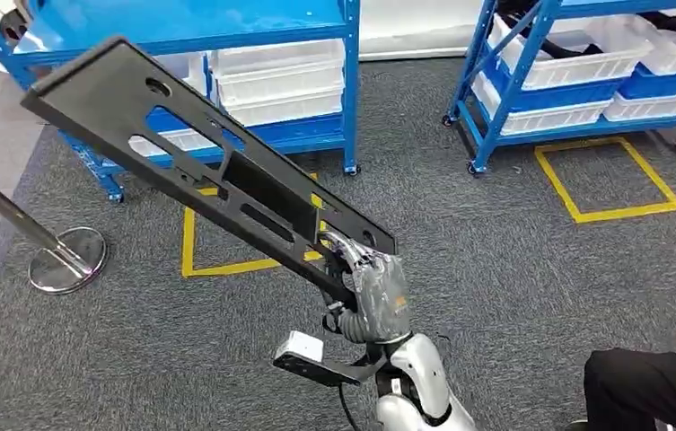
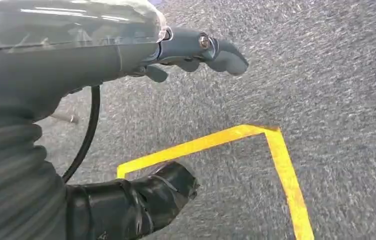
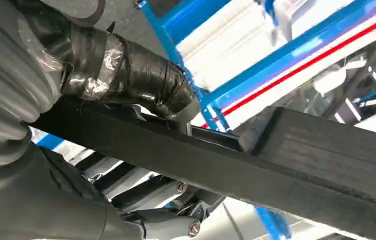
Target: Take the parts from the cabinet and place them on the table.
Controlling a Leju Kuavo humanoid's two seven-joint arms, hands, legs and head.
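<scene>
One long black part (image 1: 208,171) is gripped at its near end by the right robot hand (image 1: 374,292), slanting up over the grey carpet (image 1: 496,269) toward blue shelving (image 1: 316,135), while the left robot hand (image 2: 195,50) hangs empty, fingers loosely apart.

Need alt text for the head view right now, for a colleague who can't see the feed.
The robot's right hand grips one end of a long black slotted part, held slanting above grey carpet. Behind stand two blue shelving racks with white bins, and yellow tape squares mark the floor.
</scene>
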